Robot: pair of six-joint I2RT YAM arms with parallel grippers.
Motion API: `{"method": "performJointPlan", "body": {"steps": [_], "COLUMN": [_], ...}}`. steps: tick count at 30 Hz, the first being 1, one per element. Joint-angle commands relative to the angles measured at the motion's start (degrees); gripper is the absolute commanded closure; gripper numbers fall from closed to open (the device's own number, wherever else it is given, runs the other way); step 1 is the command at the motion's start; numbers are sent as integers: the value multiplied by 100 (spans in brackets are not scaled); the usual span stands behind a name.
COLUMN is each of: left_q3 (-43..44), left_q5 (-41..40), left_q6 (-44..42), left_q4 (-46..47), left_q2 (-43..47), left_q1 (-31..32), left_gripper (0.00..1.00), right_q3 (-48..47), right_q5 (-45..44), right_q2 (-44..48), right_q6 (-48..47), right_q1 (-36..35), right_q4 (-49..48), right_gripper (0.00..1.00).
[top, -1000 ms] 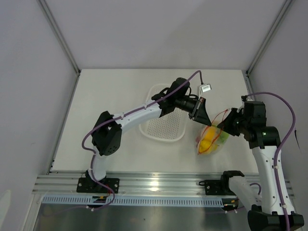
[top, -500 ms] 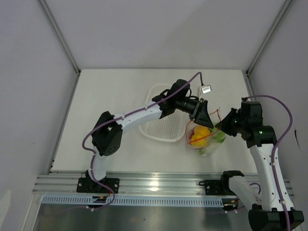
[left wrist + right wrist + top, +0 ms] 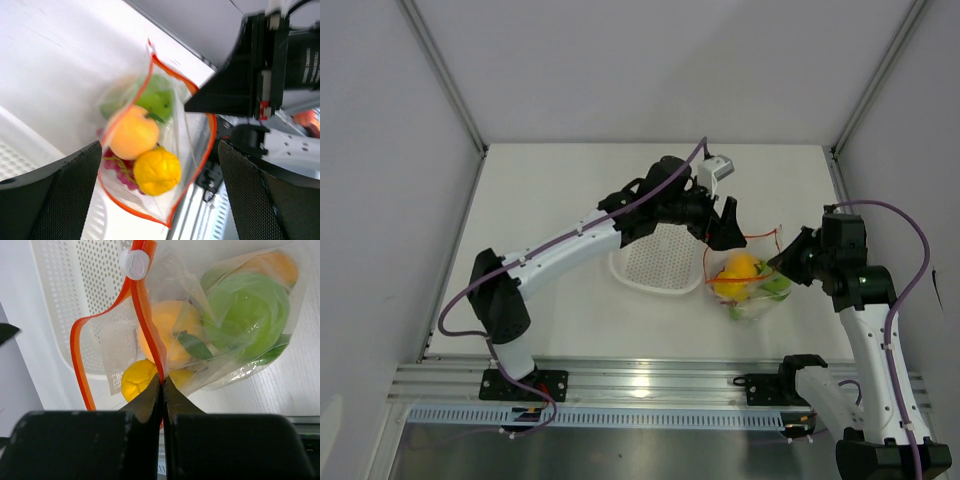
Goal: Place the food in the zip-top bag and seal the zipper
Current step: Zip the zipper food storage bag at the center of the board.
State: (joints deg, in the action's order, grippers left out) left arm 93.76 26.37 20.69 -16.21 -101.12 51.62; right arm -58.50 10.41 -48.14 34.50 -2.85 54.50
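The clear zip-top bag (image 3: 752, 288) hangs above the table to the right of the basket, its mouth gaping. Inside is the food: an orange mango (image 3: 134, 134), a yellow fruit (image 3: 156, 171), a green apple (image 3: 247, 315) and red grapes (image 3: 116, 164). My right gripper (image 3: 161, 385) is shut on the orange-red zipper (image 3: 145, 315), a little below the white slider (image 3: 134, 263). My left gripper (image 3: 160, 200) stands wide open just above the bag's mouth and holds nothing. In the top view it hovers at the bag's far-left side (image 3: 724, 226).
A white perforated basket (image 3: 655, 262) lies directly left of the bag, under the left forearm. An aluminium rail (image 3: 650, 385) runs along the near table edge. Grey walls close in the table on the left, right and far sides.
My left gripper opened and let go of the bag's mouth, then pulled back a little. The bag swung left, still hanging above the table. The right gripper kept its hold.
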Motion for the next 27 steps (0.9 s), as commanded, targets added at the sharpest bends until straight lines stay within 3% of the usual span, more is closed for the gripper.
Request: {"method": "performJointPlan", "body": {"steps": [1,9,18,22,24,25,26,27], "left_q3": [468,618,740,802,872,916,986,1039], "left_q5": [-835,315,263,614,772,938,1027,1115], "left_q6": [-785,-996,-1523,-1506,-1419,-1366,-1261,-1208], "left_q4": [-576,-490,-558,-550,-541,-541,-541,-541], "left_q2": [119,-636,-909,-1067,-1173,-1217,-1295,-1331], "left_q1": [-46,-117,-90,-73,-81,-81,-81,-81], "left_gripper": [1,0,2,10,31,44,66,74], "right_q3": [-21,-214,-276,-285,-285,-293,-294,-294], "right_q5": [83,119,321,356,347,347,356,356], "right_q2": [77,15,-82,-99,-125,-143,-169,-187], "right_q6": [-14,-215,-286,-251,-260,-260,-251,-260], "right_q1": [13,83,171,189,197,197,197,197], "right_q4": [-150,-106,-124,-185,-194,-203,-212,-203], "right_gripper": [100,100,98,97,95,94,93,93]}}
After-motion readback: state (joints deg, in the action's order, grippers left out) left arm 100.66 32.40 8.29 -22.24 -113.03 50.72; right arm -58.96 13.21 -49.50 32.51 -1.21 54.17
